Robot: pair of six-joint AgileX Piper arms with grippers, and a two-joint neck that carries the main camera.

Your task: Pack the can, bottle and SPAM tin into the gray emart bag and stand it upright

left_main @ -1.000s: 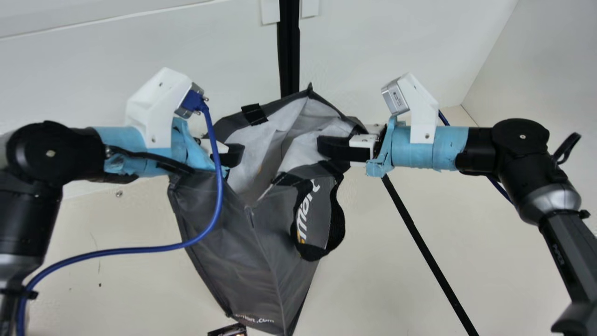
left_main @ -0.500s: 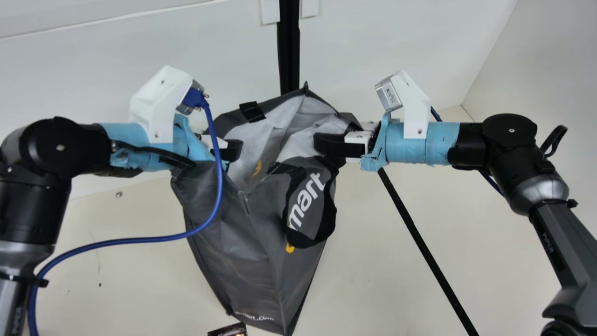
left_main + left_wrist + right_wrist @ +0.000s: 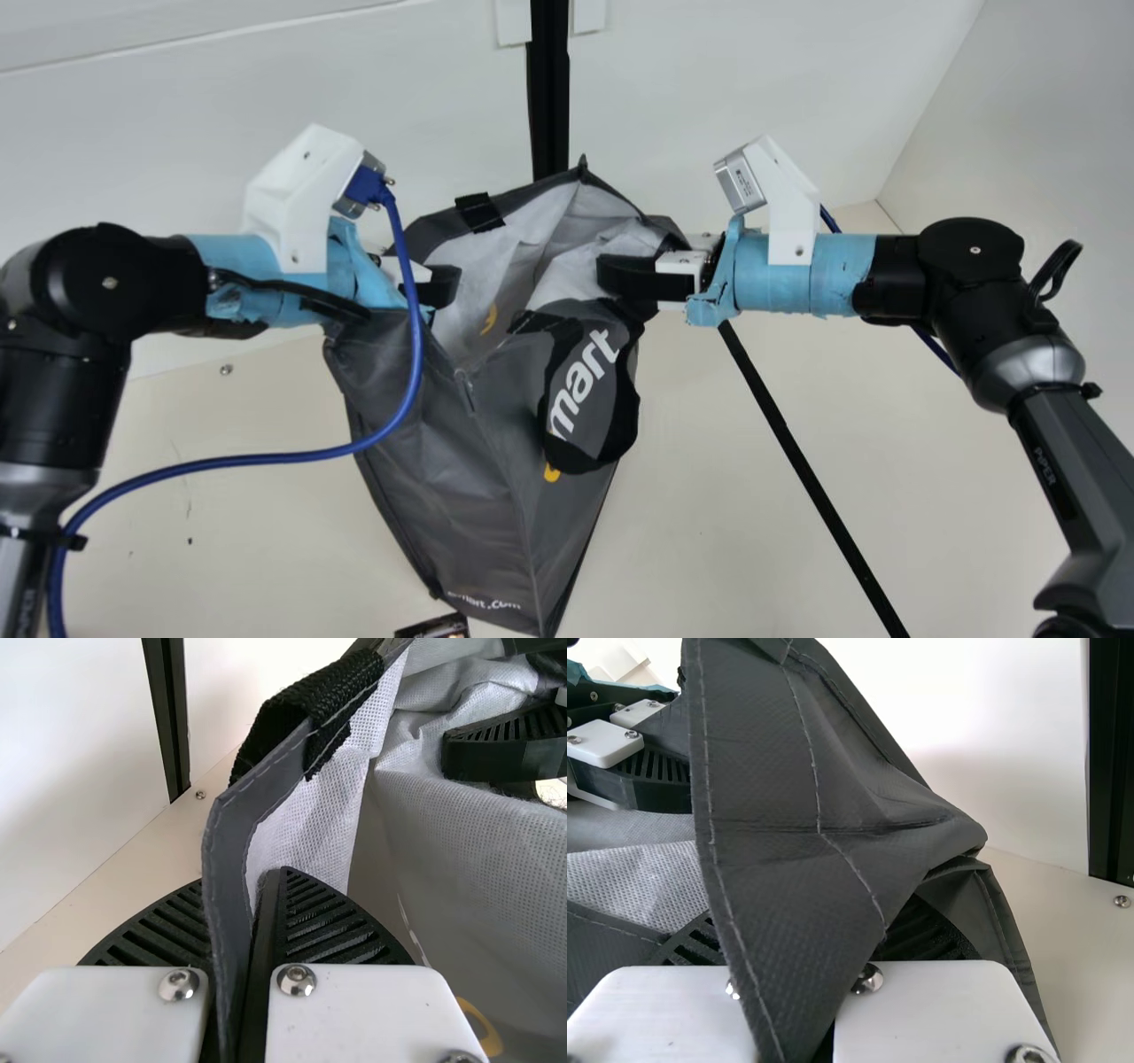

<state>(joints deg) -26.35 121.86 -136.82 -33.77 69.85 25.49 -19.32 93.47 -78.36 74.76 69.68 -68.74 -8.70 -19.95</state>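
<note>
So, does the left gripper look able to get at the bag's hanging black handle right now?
Probably not: the left gripper is pinching the gray bag's rim, so it would likely have to let go first; the handle hangs outside.

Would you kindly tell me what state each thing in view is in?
Gray emart bag: mouth open, rim held on both sides.
Black handle strap: drooping in a loop against the bag's outside.
Left gripper: closed on the rim.
Right gripper: closed on folded rim cloth.
Blue cable: slack, curving across the bag.
</note>
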